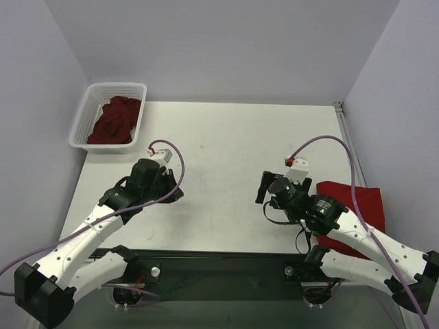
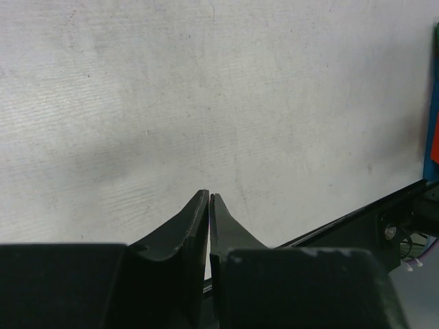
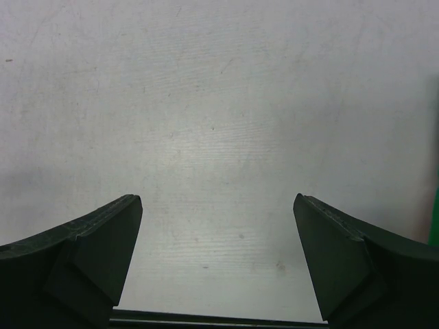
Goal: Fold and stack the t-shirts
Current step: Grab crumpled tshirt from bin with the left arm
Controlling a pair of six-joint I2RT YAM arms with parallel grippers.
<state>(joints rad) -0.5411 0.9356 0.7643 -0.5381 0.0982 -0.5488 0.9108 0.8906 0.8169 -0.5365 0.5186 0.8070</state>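
A dark maroon t-shirt (image 1: 115,120) lies crumpled in the white mesh basket (image 1: 82,118) at the table's far left corner. A brighter red t-shirt (image 1: 358,203) lies folded flat at the table's right edge, partly hidden under my right arm. A bit of green shows at the red shirt's left edge in the top view; a thin green sliver (image 3: 434,226) sits at the right wrist view's edge, too small to identify. My left gripper (image 1: 178,192) (image 2: 208,195) is shut and empty above bare table. My right gripper (image 1: 266,194) (image 3: 218,199) is open and empty above bare table, left of the red shirt.
The white table (image 1: 226,144) is enclosed by grey walls on three sides. A black rail (image 1: 219,257) runs along the near edge between the arm bases and shows in the left wrist view (image 2: 384,205). Purple cables loop above both wrists.
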